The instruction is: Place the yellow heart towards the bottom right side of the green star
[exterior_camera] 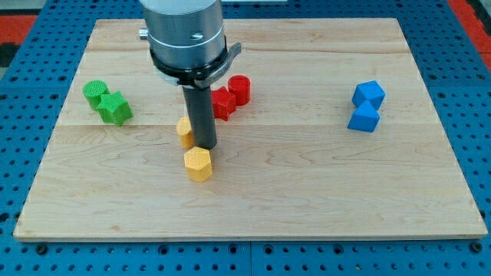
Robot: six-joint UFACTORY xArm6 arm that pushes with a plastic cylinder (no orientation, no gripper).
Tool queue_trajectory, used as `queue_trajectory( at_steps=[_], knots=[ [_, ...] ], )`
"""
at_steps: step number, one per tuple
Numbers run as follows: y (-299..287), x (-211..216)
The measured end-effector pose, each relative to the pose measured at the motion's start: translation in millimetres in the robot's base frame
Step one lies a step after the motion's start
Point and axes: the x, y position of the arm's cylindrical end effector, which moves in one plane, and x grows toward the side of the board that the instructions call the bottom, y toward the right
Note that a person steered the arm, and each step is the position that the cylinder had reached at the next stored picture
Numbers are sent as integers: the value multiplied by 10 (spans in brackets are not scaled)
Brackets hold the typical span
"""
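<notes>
The wooden tabletop (307, 192) carries two green blocks (107, 102) at the view's left, two red blocks (230, 96), two yellow blocks (197, 163), two blue blocks (366, 106).

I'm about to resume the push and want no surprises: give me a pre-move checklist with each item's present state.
1. My tip in view: ok, just above the yellow hexagon block.
2. Yellow heart located: ok, at my tip's left, partly hidden by the rod.
3. Tip touching the heart: cannot tell.
4. Green star located: ok, against the green round block.
5. Heart at the star's lower right: not ok, too far right.
6. Red blocks out of the leftward path: ok.
</notes>
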Motion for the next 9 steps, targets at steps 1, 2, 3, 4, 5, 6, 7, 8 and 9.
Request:
queue_trajectory(
  at_steps=[1, 2, 3, 4, 5, 6, 7, 8, 9],
  knots=[
    [158, -169],
    [-182, 50],
    [-475, 169],
    [-299, -19],
    [-100, -472],
    [-221, -480],
    [-249, -654],
    [-358, -1046],
    [-387, -728]
  ],
)
